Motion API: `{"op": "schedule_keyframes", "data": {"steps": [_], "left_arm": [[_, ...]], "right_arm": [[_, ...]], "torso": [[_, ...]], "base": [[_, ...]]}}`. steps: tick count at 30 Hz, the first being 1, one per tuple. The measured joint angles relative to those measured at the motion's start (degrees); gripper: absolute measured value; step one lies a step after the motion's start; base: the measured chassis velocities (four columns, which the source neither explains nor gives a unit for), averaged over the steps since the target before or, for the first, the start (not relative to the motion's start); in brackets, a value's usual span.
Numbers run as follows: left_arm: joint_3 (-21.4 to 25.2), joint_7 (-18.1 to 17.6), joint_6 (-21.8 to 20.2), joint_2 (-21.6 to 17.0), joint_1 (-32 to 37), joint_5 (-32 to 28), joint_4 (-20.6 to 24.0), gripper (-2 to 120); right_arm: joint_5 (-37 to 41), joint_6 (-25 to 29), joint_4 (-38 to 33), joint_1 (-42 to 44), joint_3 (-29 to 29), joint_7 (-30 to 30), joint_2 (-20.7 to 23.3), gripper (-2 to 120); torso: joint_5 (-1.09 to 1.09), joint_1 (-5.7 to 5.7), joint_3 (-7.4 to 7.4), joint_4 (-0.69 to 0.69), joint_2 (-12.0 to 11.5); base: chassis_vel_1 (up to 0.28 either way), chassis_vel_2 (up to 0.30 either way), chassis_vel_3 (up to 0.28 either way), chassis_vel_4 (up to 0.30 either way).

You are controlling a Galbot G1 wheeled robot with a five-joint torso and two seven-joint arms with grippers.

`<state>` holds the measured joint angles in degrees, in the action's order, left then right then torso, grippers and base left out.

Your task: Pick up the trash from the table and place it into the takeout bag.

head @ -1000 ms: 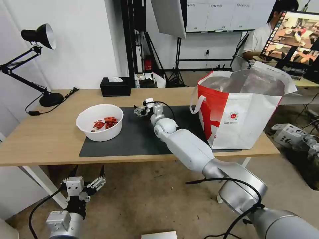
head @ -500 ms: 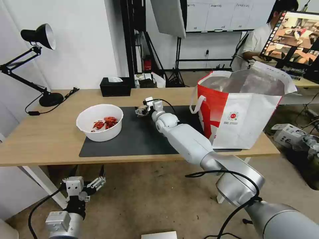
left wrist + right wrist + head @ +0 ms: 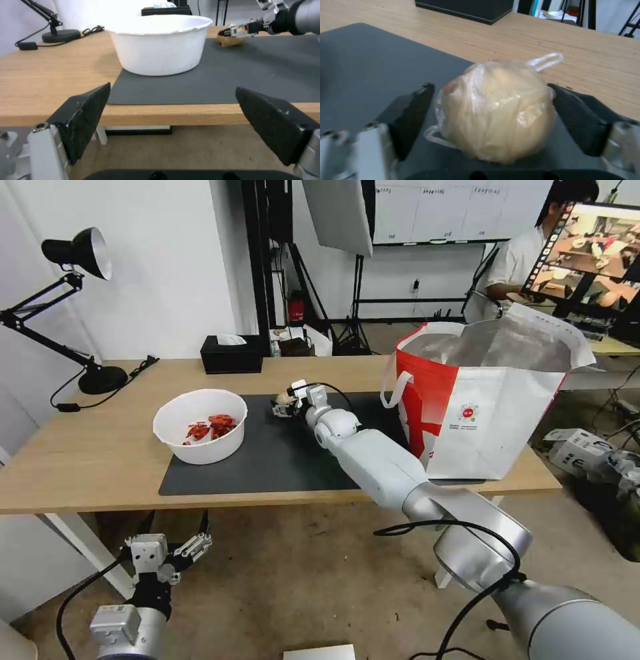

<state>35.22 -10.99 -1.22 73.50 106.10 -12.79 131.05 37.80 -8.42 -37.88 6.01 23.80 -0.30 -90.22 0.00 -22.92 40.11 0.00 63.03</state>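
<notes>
A small tied beige pouch [image 3: 493, 110] of trash lies on the dark mat [image 3: 267, 467] of the table [image 3: 100, 460]. My right gripper [image 3: 490, 87] is open around the pouch [image 3: 285, 399], one finger close on each side. The white bowl [image 3: 200, 425] with red shellfish scraps sits on the mat's left end. At the table's right end the white-and-red takeout bag [image 3: 487, 407] stands open, showing its foil lining. My left gripper [image 3: 173, 540] hangs open in front of the table's front edge, facing the bowl [image 3: 160, 45].
A black tissue box [image 3: 232, 355] stands at the table's far edge behind the mat. A black desk lamp [image 3: 100, 377] and its cable occupy the far left corner. The pouch lies between the bowl and the bag.
My right arm has lowered a little toward the mat, bringing its fingers around the pouch. The left arm, bowl and bag have stayed where they were.
</notes>
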Motion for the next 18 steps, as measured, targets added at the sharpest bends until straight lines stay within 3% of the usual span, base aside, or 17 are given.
{"op": "schedule_keyframes", "data": {"steps": [5,12,18], "left_arm": [[0.0,-0.1,0.0,0.1,-0.1,0.0,-0.2,100],[-0.4,-1.4,0.1,0.0,-0.3,0.3,-0.4,100],[-0.4,-1.4,0.1,-0.2,-0.6,0.1,-0.4,100]], "right_arm": [[0.2,-0.1,0.1,0.3,0.3,-0.1,0.0,74],[1.5,-1.0,0.2,0.7,0.4,-0.1,0.1,42],[1.5,-1.4,-1.3,1.3,0.0,0.6,0.2,25]], "torso": [[0.00,0.00,0.00,0.00,0.0],[0.00,0.01,0.00,0.00,0.0],[0.00,0.00,0.00,-0.01,0.0]], "base": [[0.000,0.000,0.000,0.000],[0.000,0.000,0.000,0.000],[0.000,0.000,0.000,0.000]]}}
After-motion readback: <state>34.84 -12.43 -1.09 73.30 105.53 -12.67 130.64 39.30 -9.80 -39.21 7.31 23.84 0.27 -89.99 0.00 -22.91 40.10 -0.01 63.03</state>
